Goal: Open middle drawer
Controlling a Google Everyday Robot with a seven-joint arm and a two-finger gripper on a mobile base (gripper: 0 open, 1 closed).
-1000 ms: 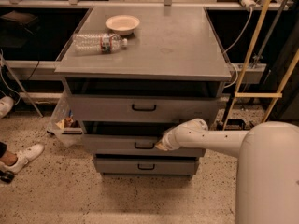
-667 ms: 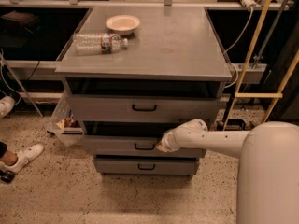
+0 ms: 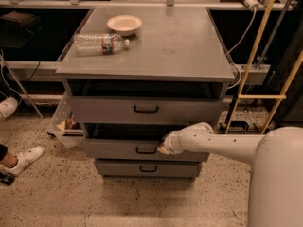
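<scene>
Gripper (image 3: 162, 148) at the middle drawer (image 3: 110, 150) front, lowest drawer at 6 o'clock, plastic bag (image 3: 61, 123) at 9 o'clock.

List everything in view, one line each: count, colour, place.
cabinet: 1, grey, centre
top drawer: 1, grey, under the cabinet top
middle drawer: 1, grey, second of three
lowest drawer: 1, grey, at the bottom
bowl: 1, cream, on the cabinet top, rear left
bottle: 1, clear, lying on the cabinet top, left
shoes: 2, white, floor at left
arm: 1, white, reaching from the right
claw: 1, pale, at the middle drawer's front
</scene>
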